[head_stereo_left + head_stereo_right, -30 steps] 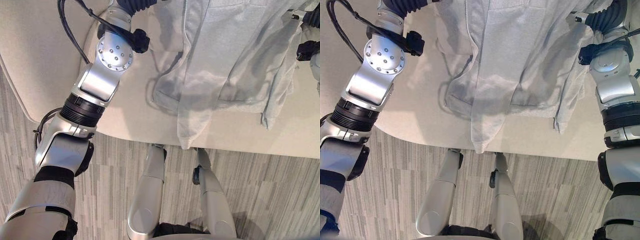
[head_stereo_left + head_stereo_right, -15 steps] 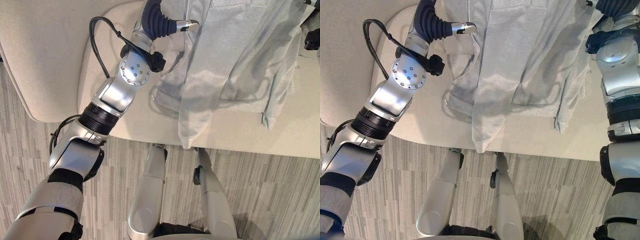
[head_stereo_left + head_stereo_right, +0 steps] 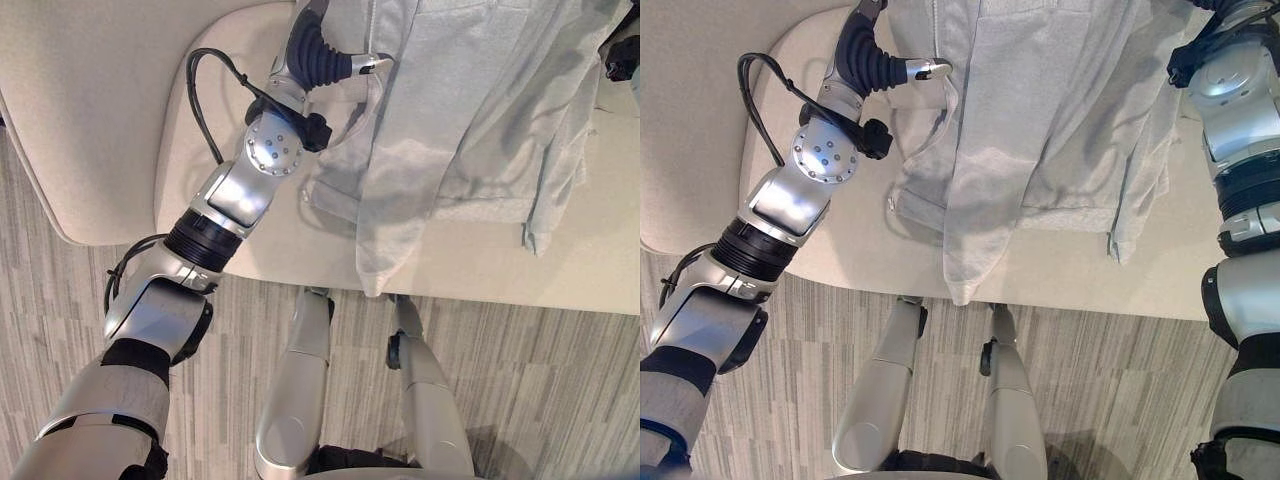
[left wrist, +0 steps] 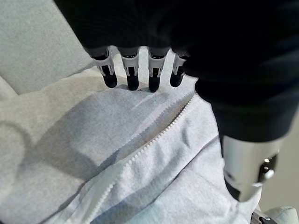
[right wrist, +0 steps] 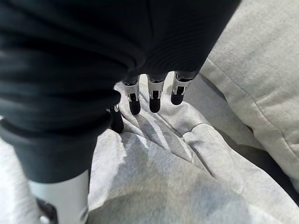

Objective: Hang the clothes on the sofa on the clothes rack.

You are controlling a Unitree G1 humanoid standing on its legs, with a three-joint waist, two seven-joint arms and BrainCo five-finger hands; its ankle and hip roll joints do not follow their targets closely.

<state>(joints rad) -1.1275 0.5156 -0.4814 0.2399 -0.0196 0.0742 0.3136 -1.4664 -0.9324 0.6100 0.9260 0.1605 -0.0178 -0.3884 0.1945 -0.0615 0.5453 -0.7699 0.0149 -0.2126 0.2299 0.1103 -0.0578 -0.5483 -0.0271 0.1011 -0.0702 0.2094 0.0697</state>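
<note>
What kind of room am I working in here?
Probably a living room or a mock-up of one: a cream upholstered sofa, a light grey zip-up garment lying on it, and grey wood-look plank flooring.

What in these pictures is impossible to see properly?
- Top of the grey jacket: cut off by the upper edge in both eye views.
- Left hand: open above the cloth; partly out of frame in both eye views.
- Right hand: also open above the cloth and partly out of frame.
- Sofa: only part of it shows.

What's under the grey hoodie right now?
The cream sofa seat cushion lies under the light grey hoodie, whose sleeve end reaches the front edge. The left hand and right hand hover open above the hoodie. Anything beneath the fabric is covered.
</note>
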